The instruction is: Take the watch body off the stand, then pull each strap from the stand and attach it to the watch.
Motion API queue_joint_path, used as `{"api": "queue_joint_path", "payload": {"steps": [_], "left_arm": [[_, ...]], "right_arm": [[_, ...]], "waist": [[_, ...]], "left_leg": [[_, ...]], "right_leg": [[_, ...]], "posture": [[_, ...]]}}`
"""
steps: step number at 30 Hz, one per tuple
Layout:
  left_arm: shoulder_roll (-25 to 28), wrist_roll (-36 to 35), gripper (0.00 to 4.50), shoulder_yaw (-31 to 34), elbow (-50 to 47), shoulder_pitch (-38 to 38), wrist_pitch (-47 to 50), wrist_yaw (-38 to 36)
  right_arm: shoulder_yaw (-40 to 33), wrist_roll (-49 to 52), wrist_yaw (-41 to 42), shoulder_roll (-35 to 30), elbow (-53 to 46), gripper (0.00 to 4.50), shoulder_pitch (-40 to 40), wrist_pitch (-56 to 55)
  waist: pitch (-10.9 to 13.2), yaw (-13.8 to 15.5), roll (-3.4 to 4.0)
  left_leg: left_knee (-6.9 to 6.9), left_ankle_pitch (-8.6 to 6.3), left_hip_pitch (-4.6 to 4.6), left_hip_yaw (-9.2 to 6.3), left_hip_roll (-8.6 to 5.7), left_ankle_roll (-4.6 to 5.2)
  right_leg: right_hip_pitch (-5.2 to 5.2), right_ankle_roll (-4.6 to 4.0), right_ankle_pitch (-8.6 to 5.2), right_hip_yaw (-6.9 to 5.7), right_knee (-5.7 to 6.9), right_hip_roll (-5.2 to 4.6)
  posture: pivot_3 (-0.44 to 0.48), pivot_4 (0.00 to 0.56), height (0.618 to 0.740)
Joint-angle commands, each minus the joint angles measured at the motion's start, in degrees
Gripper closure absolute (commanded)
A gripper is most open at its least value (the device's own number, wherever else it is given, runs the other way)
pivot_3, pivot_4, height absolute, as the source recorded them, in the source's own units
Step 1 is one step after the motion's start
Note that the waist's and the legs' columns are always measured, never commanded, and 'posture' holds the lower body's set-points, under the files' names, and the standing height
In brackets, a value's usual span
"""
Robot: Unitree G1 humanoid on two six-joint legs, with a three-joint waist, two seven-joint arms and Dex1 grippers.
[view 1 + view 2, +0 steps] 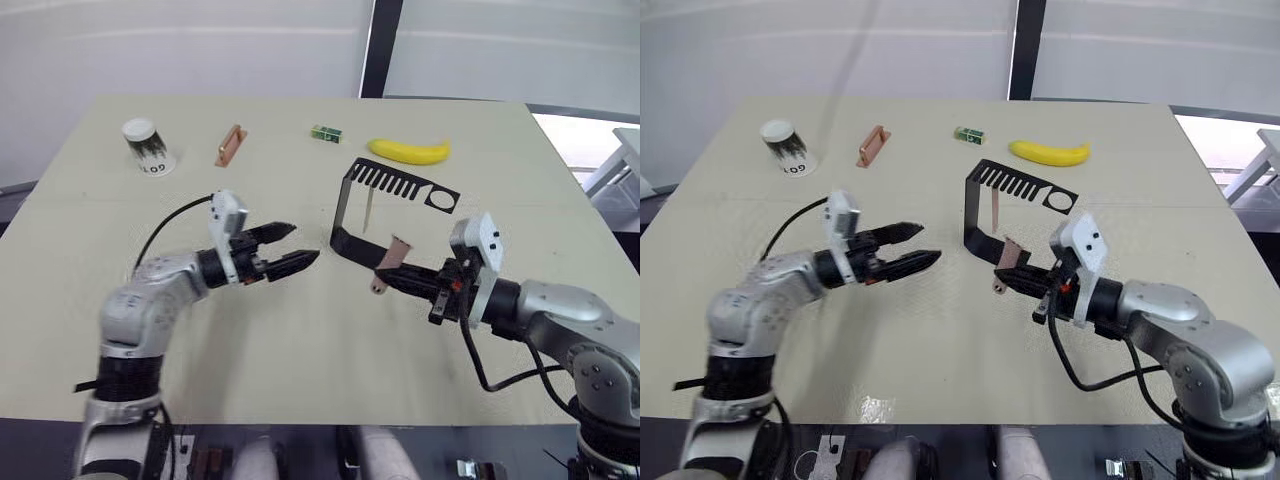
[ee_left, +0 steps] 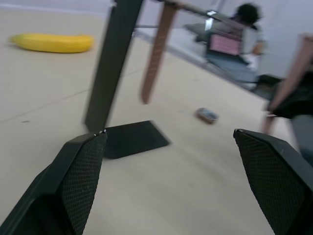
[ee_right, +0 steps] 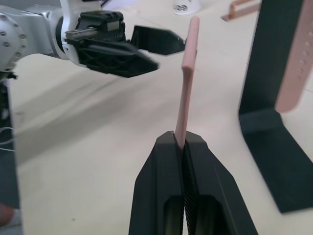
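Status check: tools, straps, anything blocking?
Right tool shut on one strap, clear of stand. Left tool open, empty. Other strap hangs on stand. Nothing blocking.

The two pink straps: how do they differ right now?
One strap is pinched at its end in the right hand, off the stand; the other strap hangs from the stand's comb-toothed arm, with nothing gripping it. The held one sits tilted out in front of the stand's base; the hanging one drops nearly straight down inside the bracket. Both are thin, salmon-pink bands. The left hand is open, apart from both.
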Motion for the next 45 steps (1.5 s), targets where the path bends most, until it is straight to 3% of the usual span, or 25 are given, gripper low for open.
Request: {"api": "queue_joint_path", "payload": {"steps": [1, 4, 8, 22, 44, 45], "left_arm": [[-0.1, -6.6, 0.03, -0.5, -0.9, -3.0, 3.6, -4.4], [-3.7, -9.1, 0.03, -0.6, 1.4, -5.6, 5.8, -1.8], [-6.1, -10.2, 1.35, -2.4, 1.4, -6.1, 7.1, -1.5], [-10.1, -12.5, 1.35, -4.1, 3.1, -7.6, 8.7, -0.4], [-11.1, -11.7, 1.35, -6.1, 3.6, -7.8, 6.9, -0.1], [-11.2, -11.8, 1.62, -6.0, 3.8, -7.9, 6.7, 0.0]], "right_arm": [[1.0, 7.3, 2.6, 0.5, 3.0, 4.50, -3.2, 2.5], [2.6, 10.0, 2.3, 1.0, 5.7, 4.50, -5.4, 3.8], [5.2, 10.5, 2.1, 1.2, 7.5, 4.50, -6.7, 3.9], [5.8, 13.5, 1.2, 1.3, 10.0, 4.50, -7.7, 4.1], [6.5, 14.1, 0.1, 1.5, 9.9, 4.50, -8.7, 4.8], [6.5, 14.1, 0.0, 1.5, 9.9, 4.50, -8.7, 4.8]], "waist": [[0.0, 0.3, 0.00], [0.0, 0.6, 0.00], [0.0, 0.2, 0.00], [0.0, 0.3, 0.01], [0.0, 0.3, 0.01], [0.0, 0.3, 0.01]], "left_leg": [[-0.01, 0.00, 0.00, 0.00, 0.00, 0.00], [0.11, -0.04, -0.13, -0.10, -0.03, 0.07], [0.12, -0.09, -0.18, -0.09, -0.03, 0.12], [0.13, -0.06, -0.15, -0.08, 0.00, 0.03], [0.12, -0.06, -0.15, -0.08, 0.00, 0.03], [0.12, -0.06, -0.15, -0.08, 0.00, 0.03]], "right_leg": [[0.01, 0.00, 0.00, 0.00, -0.02, -0.01], [0.02, 0.03, 0.02, -0.05, -0.06, -0.05], [0.01, 0.08, 0.04, -0.04, -0.13, -0.06], [-0.02, 0.06, 0.03, -0.02, -0.07, -0.02], [-0.02, 0.06, 0.03, -0.02, -0.07, -0.03], [-0.02, 0.06, 0.03, -0.02, -0.07, -0.03]], "posture": [[0.000, 0.150, 0.740], [0.000, 0.150, 0.740], [0.000, 0.150, 0.740], [0.000, 0.150, 0.740], [0.000, 0.150, 0.740], [0.000, 0.150, 0.740]]}}
